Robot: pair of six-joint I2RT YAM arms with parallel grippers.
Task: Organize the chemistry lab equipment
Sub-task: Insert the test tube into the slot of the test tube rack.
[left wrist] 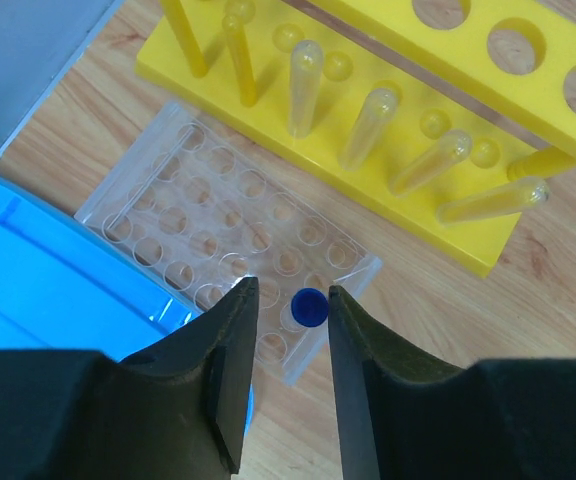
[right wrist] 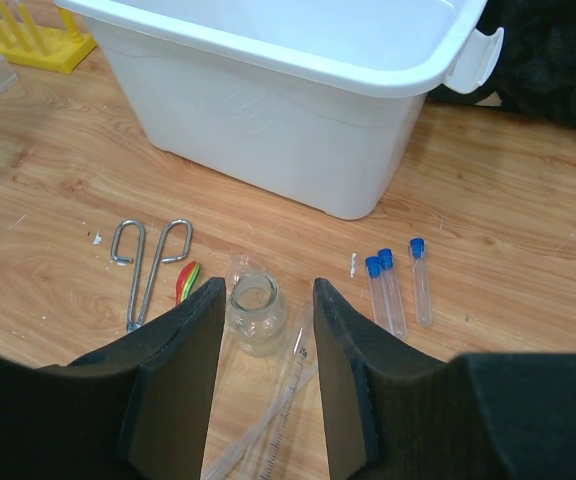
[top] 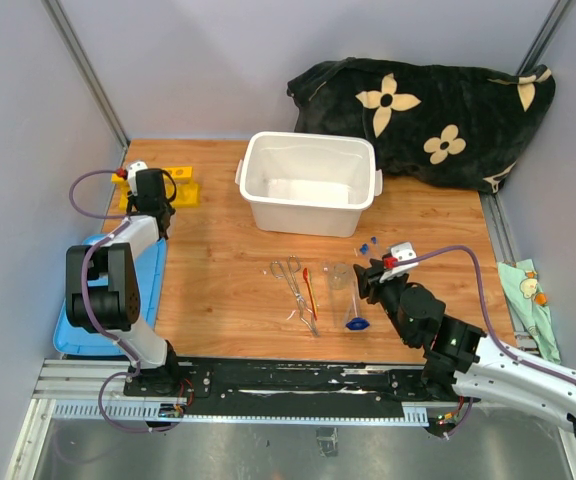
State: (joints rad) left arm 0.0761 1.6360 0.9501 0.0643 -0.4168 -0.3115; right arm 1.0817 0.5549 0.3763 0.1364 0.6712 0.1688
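Observation:
My left gripper (left wrist: 293, 290) stands open over a clear well tray (left wrist: 218, 210). A blue-capped tube (left wrist: 309, 307) stands in an edge well between its fingertips, close to the right one. The yellow tube rack (left wrist: 398, 60) lies just beyond, with clear tubes (left wrist: 303, 85) on its pegs. My right gripper (right wrist: 268, 290) is open over the table, its fingers either side of a small glass flask (right wrist: 256, 313) without touching it. A graduated glass cylinder (right wrist: 268, 420) with a blue base (top: 357, 323) lies beneath. Metal tweezers (right wrist: 148, 265) and a red-orange tool (right wrist: 186, 282) lie left, three blue-capped tubes (right wrist: 393, 290) right.
A white plastic bin (top: 308, 185) stands at the middle back, close behind the right gripper's work area. A blue tray (top: 78, 310) lies at the left edge under the left arm. The black flowered blanket (top: 438, 110) fills the back right corner. A patterned cloth (top: 528, 290) hangs off the right.

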